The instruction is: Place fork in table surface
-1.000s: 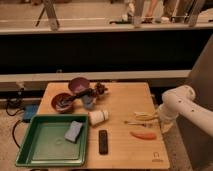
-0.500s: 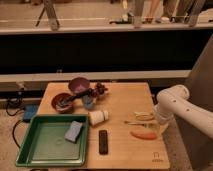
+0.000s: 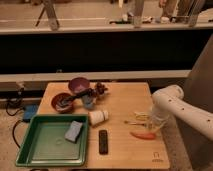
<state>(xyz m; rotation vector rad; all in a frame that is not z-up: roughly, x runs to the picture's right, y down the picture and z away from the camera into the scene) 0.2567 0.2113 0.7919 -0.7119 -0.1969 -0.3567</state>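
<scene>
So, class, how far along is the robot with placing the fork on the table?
Not done yet: the fork seems to lie on the table, near its right edge, just behind an orange item. In hand: the gripper sits at the fork's right end; whether it grips the fork cannot be told. Left: moving the gripper further in over the fork.

Table surface [image 3: 120,102]: light-brown wood, matt, smooth.
Green tray [image 3: 31,156], table's front-left corner: plastic-looking, faint sheen.
Blue sponge [image 3: 74,131] in tray: soft, matt.
Purple bowl [image 3: 78,85] and red-brown bowl [image 3: 62,102], table's rear left: glossy, plastic-looking.
White cup [image 3: 98,116], mid-table: matt.
Black bar [image 3: 103,141], table's front: dull.
Fork [image 3: 133,122], table's right side: pale, material unclear.
Gripper [image 3: 150,121], over table's right edge: on arm [image 3: 176,102] with white, smooth shell.
</scene>
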